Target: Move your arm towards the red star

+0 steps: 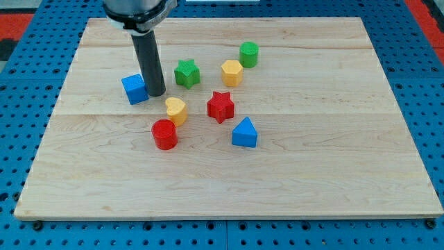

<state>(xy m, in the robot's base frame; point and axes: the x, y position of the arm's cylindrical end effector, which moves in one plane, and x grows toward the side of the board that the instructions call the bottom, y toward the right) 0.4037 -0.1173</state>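
The red star (220, 106) lies near the middle of the wooden board (333, 160). My tip (156, 93) is down on the board at the view's left of the star, right beside the blue cube (134, 89). A yellow block (176, 110) lies between my tip and the red star, slightly lower in the view. The rod rises from the tip to the view's top.
A green star (186, 73), a yellow hexagon (232, 72) and a green cylinder (249, 53) lie above the red star. A red cylinder (165, 134) and a blue triangular block (244, 132) lie below it. Blue pegboard surrounds the board.
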